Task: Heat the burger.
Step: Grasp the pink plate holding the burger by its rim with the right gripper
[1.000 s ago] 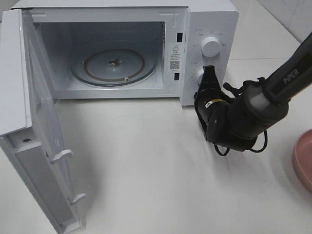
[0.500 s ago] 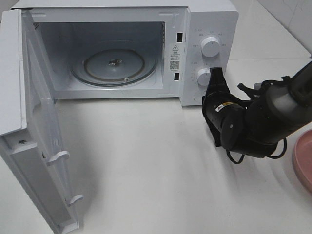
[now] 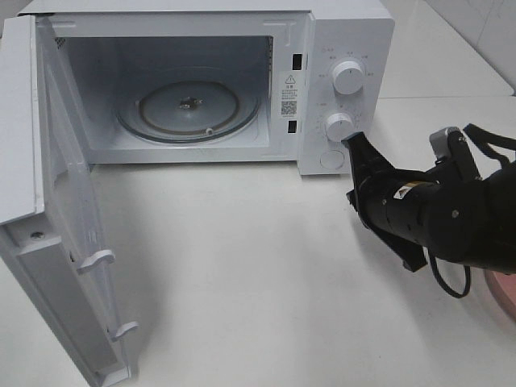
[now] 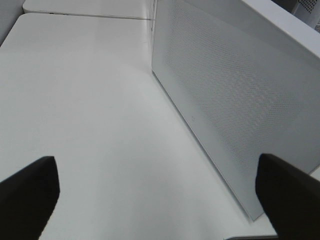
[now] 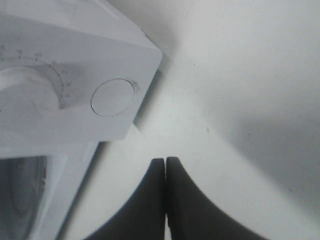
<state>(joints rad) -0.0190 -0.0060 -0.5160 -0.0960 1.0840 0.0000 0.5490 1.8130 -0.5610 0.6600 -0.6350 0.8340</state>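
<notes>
1. Left fingers [image 4: 30, 192] are hanging spread wide and empty, left of the open microwave door [image 3: 56, 201].
2. Turntable [image 3: 189, 109] is sitting bare, awaiting food.
3. Right fingers [image 3: 356, 143] are pressing shut on nothing, just beside the round button [image 3: 331, 160].
4. Pink plate [image 3: 506, 297] is peeking in at the right edge; the burger is showing nowhere.

A boxy white microwave oven [image 3: 355, 32] stands on a plain white table [image 3: 242, 282], towards 11 o'clock in the high view. Its white perforated door [image 3: 64, 242] hangs wide open at the 9 o'clock side. A round clear glass turntable [image 3: 189, 109] lies inside the cavity. At the cavity's 3 o'clock side, the panel carries an upper white dial [image 3: 347, 77], a lower white dial [image 3: 339, 126] and a round white button [image 3: 331, 160] below them. A sliver of a round pink plate [image 3: 504, 294] shows at 4 o'clock.
</notes>
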